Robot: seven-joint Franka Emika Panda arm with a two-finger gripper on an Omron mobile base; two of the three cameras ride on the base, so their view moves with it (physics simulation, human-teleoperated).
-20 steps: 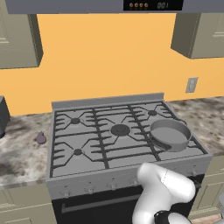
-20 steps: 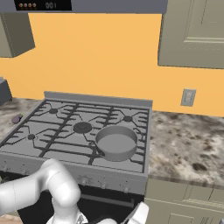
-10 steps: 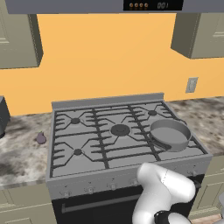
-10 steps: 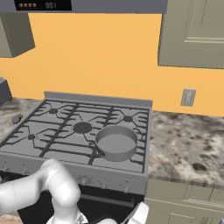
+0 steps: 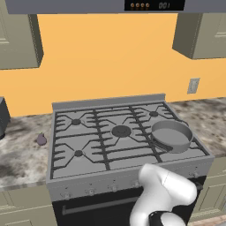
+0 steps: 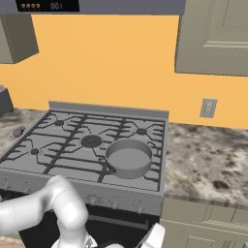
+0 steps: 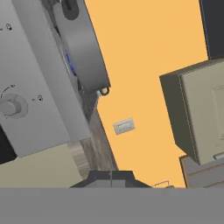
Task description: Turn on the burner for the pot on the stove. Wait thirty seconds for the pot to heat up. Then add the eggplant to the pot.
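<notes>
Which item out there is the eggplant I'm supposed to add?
Start at the stove and move to the speckled counter on its left. The eggplant is the small dull purple lump beside the stove's left edge, the only loose item there, far smaller than the pot.

Even, bright rendered light, soft faint shadows, no glare, slightly coarse detail.

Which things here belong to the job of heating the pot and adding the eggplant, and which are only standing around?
For the job:
- pot
- stove
- eggplant
- knob

Standing around:
- wall outlet
- upper cabinets
- countertop
</notes>
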